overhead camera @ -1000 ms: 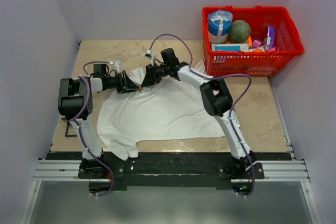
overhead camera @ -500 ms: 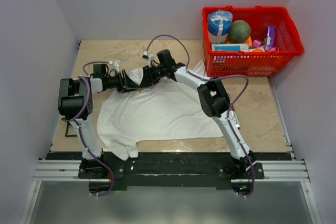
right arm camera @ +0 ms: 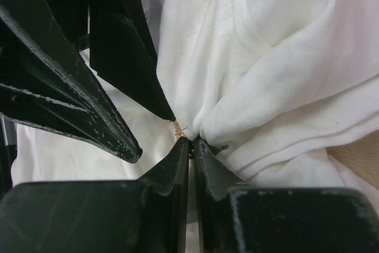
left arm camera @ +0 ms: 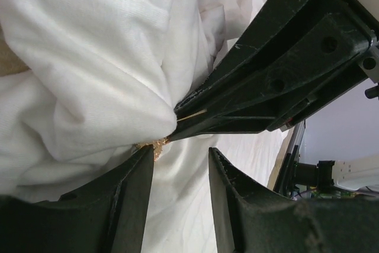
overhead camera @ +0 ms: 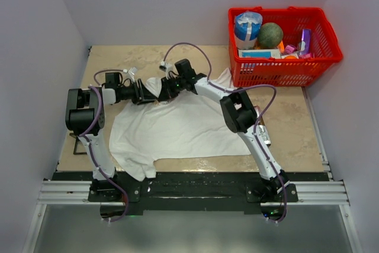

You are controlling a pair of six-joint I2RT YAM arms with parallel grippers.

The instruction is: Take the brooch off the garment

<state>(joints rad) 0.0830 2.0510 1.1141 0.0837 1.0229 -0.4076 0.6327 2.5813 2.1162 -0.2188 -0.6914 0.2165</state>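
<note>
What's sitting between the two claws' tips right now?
The tiny orange-gold star brooch, on a bunched fold of the white cloth shirt; the right wrist view shows it best.

Right arm (overhead camera: 237,111) shifted left across both steps. Its elbow is now carried further over the garment (overhead camera: 189,125), and the link below it is leaned more to the left. Wrist end swung left as well, away from the red basket (overhead camera: 284,69). Right gripper (overhead camera: 161,91) brought slightly closer to the left gripper (overhead camera: 151,95), so the dark bodies of the two are now seen packed tighter at the collar. Purple cable loop (overhead camera: 189,45) above the right wrist moved left with it. White connector (overhead camera: 161,63) on that cable carried left and slightly lower.
</note>
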